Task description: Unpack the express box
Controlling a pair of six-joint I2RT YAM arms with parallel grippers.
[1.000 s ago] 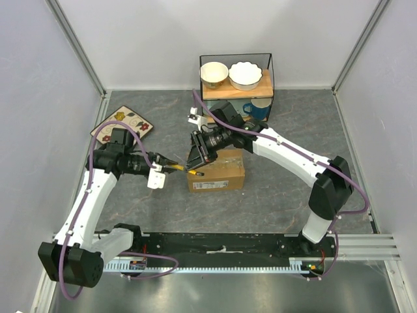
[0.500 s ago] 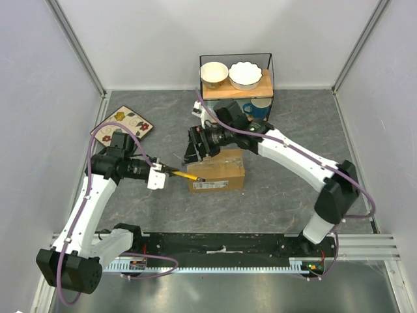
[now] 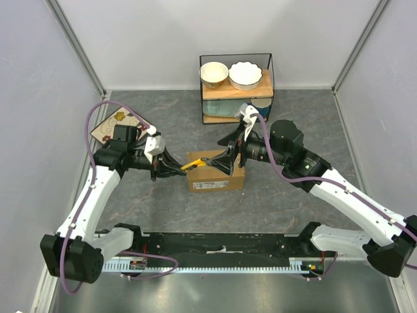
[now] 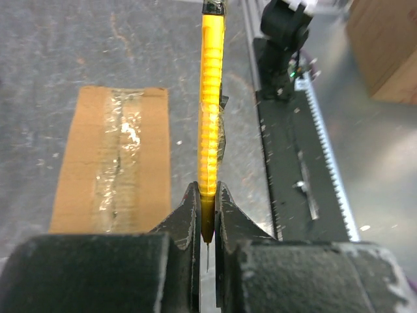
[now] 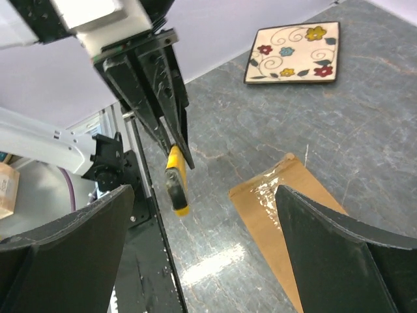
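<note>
The express box (image 3: 220,178) is seen mid-table, flaps shut, its taped seam (image 4: 118,140) uncut. Just over its left end, a yellow utility knife (image 3: 193,165) is clamped tight in the left gripper (image 3: 176,169). Above the box top the right gripper (image 3: 218,154) is held with fingers spread wide, nothing gripped. Passing the knife from the left gripper to the right is judged to be the step in hand. Next, the right gripper must be closed on the knife and the left one opened to let it go.
</note>
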